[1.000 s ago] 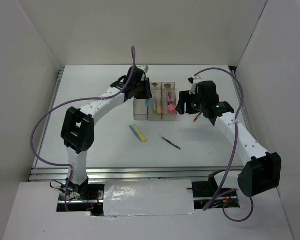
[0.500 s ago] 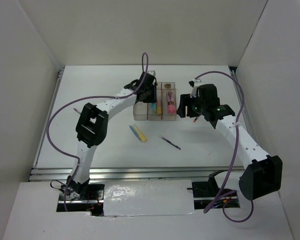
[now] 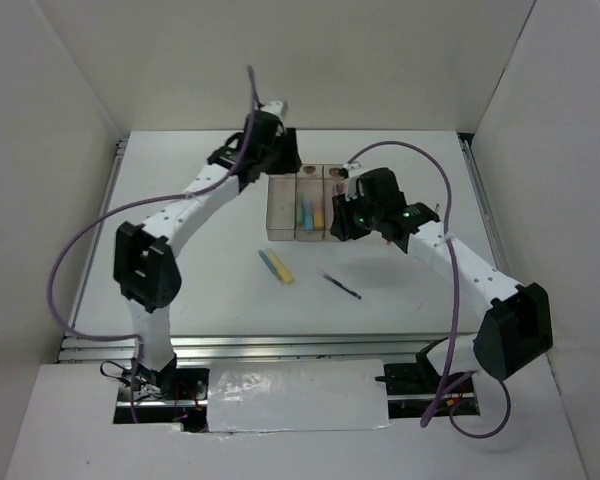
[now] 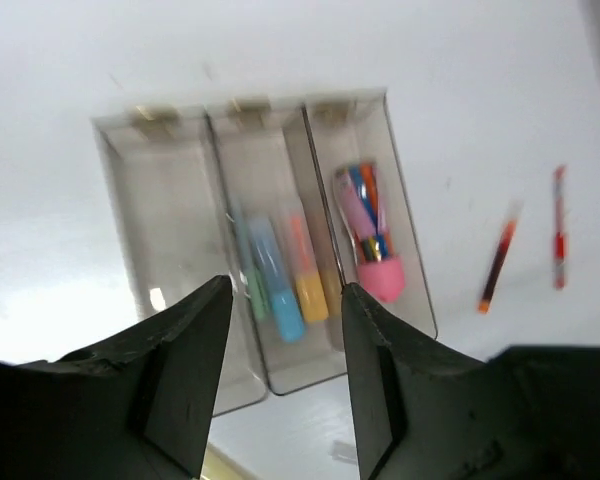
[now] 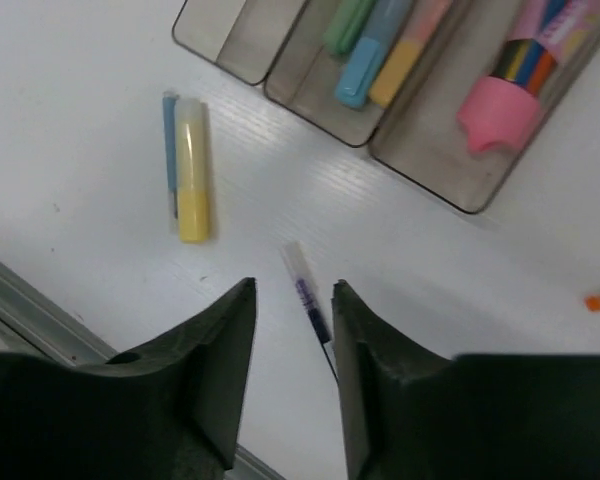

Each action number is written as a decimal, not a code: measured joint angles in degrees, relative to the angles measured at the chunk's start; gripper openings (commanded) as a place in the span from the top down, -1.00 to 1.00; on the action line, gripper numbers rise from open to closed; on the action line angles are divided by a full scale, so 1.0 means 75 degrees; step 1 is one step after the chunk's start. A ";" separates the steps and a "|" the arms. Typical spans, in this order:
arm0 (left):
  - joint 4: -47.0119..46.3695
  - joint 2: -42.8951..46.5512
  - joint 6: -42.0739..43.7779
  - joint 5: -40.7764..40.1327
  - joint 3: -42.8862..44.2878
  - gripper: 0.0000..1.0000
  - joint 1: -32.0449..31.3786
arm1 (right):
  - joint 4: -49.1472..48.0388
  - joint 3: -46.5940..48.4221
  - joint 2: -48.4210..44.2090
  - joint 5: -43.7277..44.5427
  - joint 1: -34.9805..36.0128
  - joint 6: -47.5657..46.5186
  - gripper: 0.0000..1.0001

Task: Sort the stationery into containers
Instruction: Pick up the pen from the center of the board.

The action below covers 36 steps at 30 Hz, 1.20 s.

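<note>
Middle bin [image 4: 248, 165] holds markers [image 4: 280, 295], end bin [image 4: 352, 132] the pink pen [image 4: 378, 278]

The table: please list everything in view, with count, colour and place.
Clear plastic rectangular bins: three joined, clear, on white table; one end bin empty.
Short markers: three, green, blue, orange-yellow, middle bin.
Fat pink-capped pen: one, pink and multicolour, other end bin.
Thin red pens: two, table beside that bin.
Short yellow marker: one, table, robot's side of bins.
Thin blue pen: one, alongside yellow marker.
Thin dark purple pen: one, table, under right fingers.
Left fingers: two, black, apart, empty.
Right fingers: two, black, apart, empty.
</note>
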State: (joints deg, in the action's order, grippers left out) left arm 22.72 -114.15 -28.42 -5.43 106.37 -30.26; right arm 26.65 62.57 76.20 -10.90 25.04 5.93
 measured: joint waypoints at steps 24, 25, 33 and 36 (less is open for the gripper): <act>0.0938 0.5129 0.0580 0.0688 -0.4089 -0.62 0.3838 | 0.0621 0.3293 0.5269 0.1469 0.3072 -0.0017 0.10; 0.0938 0.5135 0.0577 0.0761 -0.4103 -0.63 0.3864 | 0.0627 0.3328 0.5316 0.1521 0.3072 -0.0029 0.10; 0.0918 0.5138 0.0571 0.1067 -0.4103 -0.65 0.3969 | 0.0694 0.3372 0.5619 0.1737 0.3060 -0.0157 0.05; 0.0912 0.5138 0.0568 0.1154 -0.4106 -0.65 0.4036 | 0.0734 0.3375 0.5677 0.1743 0.3057 -0.0187 0.05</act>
State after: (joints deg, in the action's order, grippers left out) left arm 29.56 -75.61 -24.16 3.22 75.57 0.01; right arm 32.16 87.88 118.78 2.17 47.97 4.54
